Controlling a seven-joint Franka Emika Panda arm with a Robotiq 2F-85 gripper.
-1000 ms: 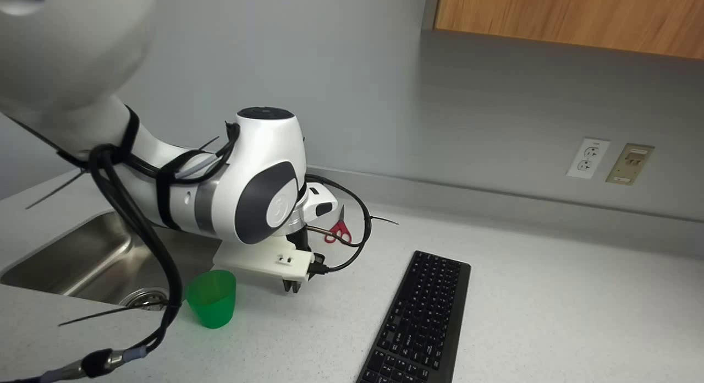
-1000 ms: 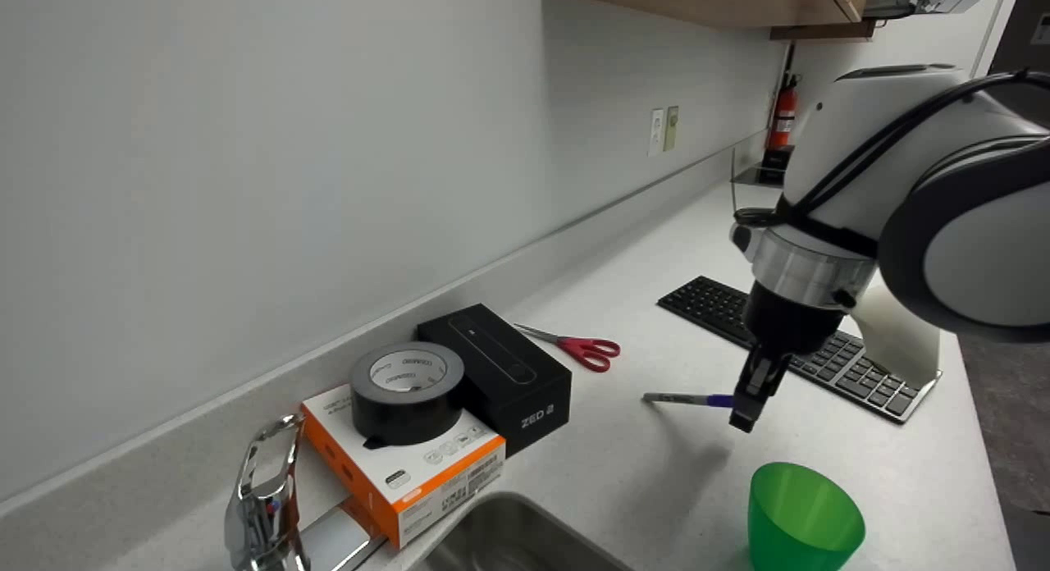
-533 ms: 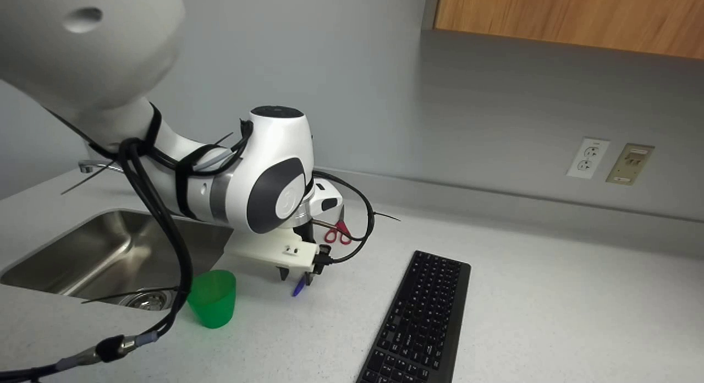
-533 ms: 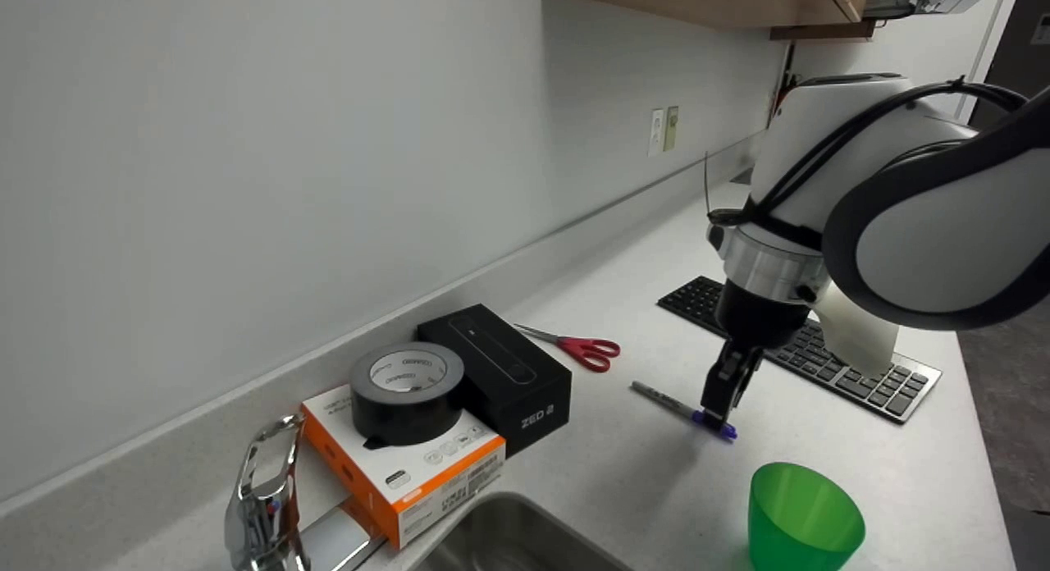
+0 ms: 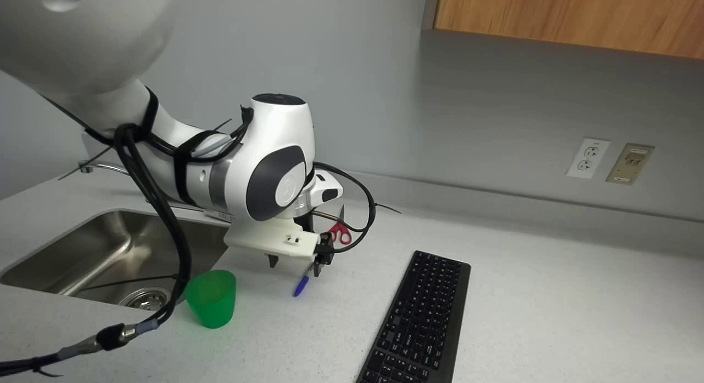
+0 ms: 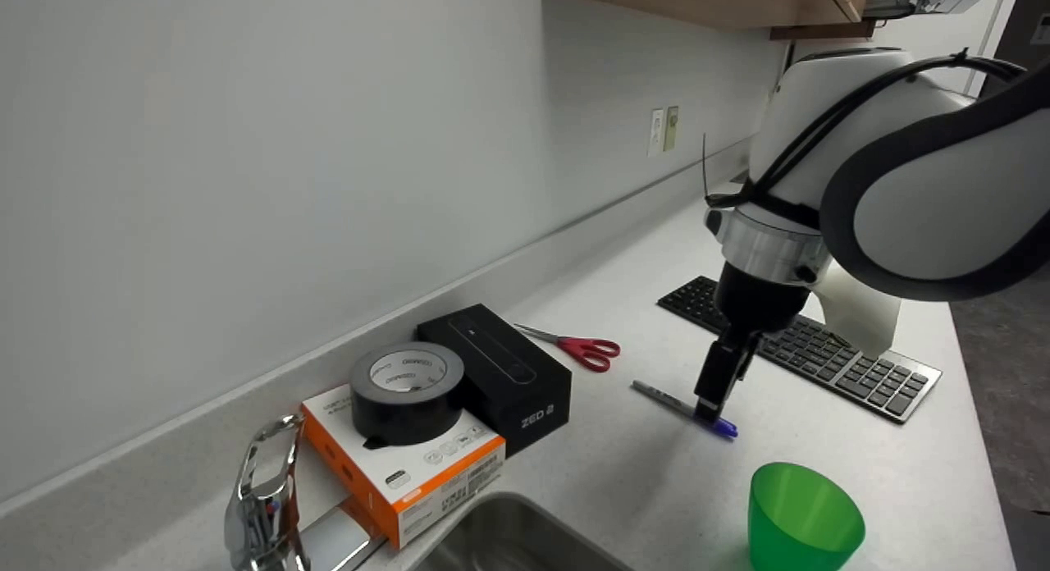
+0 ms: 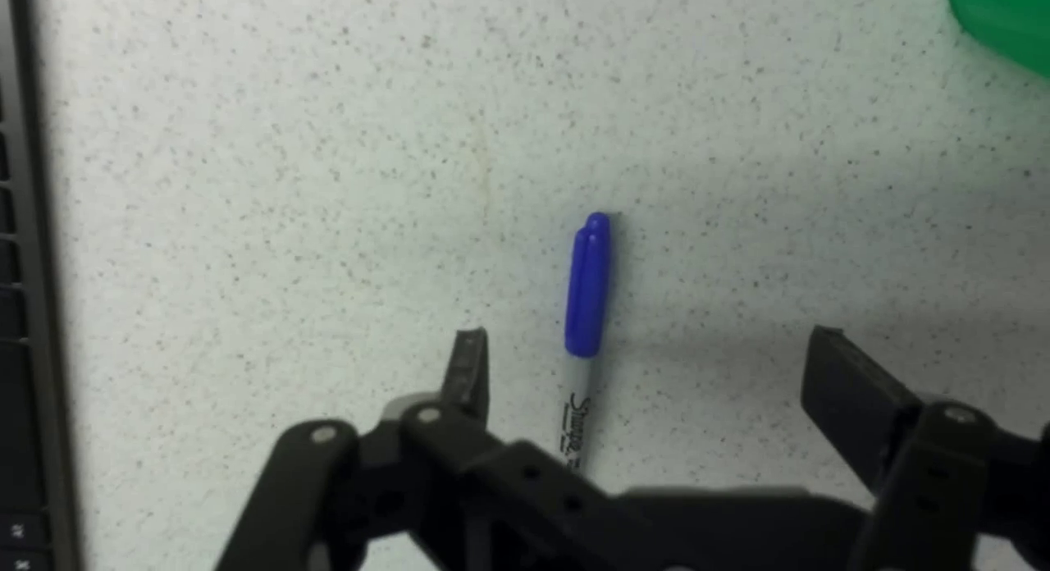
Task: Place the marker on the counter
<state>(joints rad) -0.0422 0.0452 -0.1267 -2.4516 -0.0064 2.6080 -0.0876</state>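
The marker, with a blue cap (image 7: 588, 288) and a grey barrel (image 6: 663, 399), lies flat on the pale speckled counter (image 7: 246, 185). My gripper (image 7: 648, 333) is open just above it, fingers spread wide on either side. In the wrist view the marker runs between them, closer to the left finger and touching neither; the lower end of its barrel is hidden behind the gripper. In an exterior view one fingertip of the gripper (image 6: 707, 411) covers a bit of the marker near its cap. Elsewhere only the cap (image 5: 301, 286) and a little barrel show below the gripper (image 5: 295, 267).
A green cup (image 6: 804, 513) stands near the marker's cap end, beside the steel sink (image 5: 99, 256). The black keyboard (image 5: 421, 317) lies on the opposite side. Red-handled scissors (image 6: 589, 352), a black box (image 6: 500, 374) and a tape roll (image 6: 406, 399) sit toward the wall.
A second ago the shut gripper held the marker above the counter. It came down, opened and let the marker go onto the surface, then rose slightly; the marker now stays lying there.
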